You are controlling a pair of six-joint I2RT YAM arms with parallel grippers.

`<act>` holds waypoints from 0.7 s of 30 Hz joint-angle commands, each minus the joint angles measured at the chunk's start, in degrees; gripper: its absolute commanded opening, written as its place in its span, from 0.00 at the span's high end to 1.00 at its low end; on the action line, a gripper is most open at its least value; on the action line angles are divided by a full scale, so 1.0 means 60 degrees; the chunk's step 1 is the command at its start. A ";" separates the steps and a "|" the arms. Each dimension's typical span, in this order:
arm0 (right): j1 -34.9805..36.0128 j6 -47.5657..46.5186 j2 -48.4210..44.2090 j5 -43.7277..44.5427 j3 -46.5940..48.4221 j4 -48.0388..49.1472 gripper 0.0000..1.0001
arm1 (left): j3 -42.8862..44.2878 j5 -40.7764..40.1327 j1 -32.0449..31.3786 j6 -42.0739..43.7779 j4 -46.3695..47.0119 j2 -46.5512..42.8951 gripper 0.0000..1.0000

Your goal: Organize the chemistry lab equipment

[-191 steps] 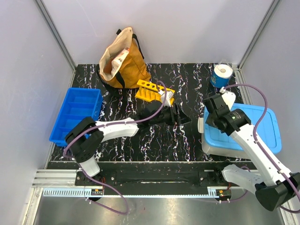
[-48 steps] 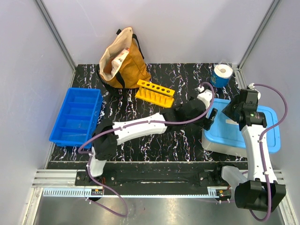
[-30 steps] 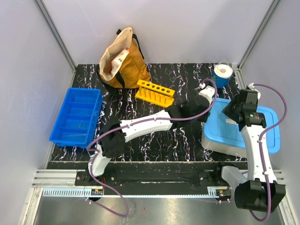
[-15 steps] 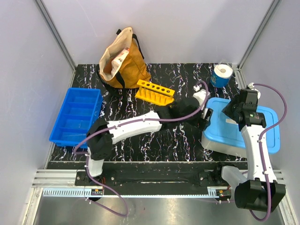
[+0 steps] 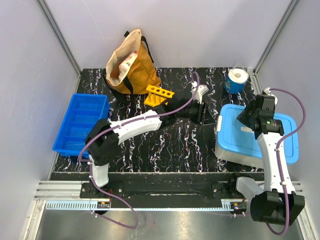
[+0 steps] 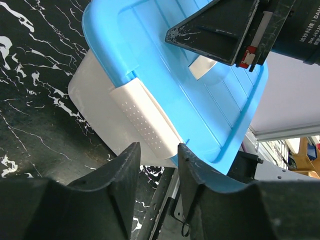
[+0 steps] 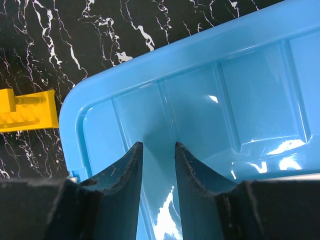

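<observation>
The left tool (image 6: 158, 150) hangs above the black marbled worktop (image 5: 175, 145), its jaws slightly spread with nothing between them, facing the white bin (image 6: 95, 95) and its side latch. The right tool (image 7: 156, 146), jaws likewise parted and empty, sits just over the bin's blue lid (image 7: 250, 85). The yellow test-tube rack (image 5: 159, 94) stands on the worktop between the tan bag (image 5: 129, 62) and the left tool.
</observation>
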 commanded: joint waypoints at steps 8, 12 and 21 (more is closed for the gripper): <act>0.0076 -0.0043 0.0288 -0.0754 -0.0171 -0.0733 0.62 | 0.0974 -0.0604 -0.0166 0.0059 -0.0387 0.0905 0.69; 0.0076 -0.0014 0.0287 -0.0797 -0.0259 -0.0675 0.63 | 0.1384 -0.0545 -0.0473 0.0102 -0.0402 0.1272 0.70; 0.0076 0.0118 0.0361 -0.0973 -0.0698 -0.0440 0.64 | 0.2366 -0.1131 -0.1031 0.0601 -0.1427 0.1609 0.69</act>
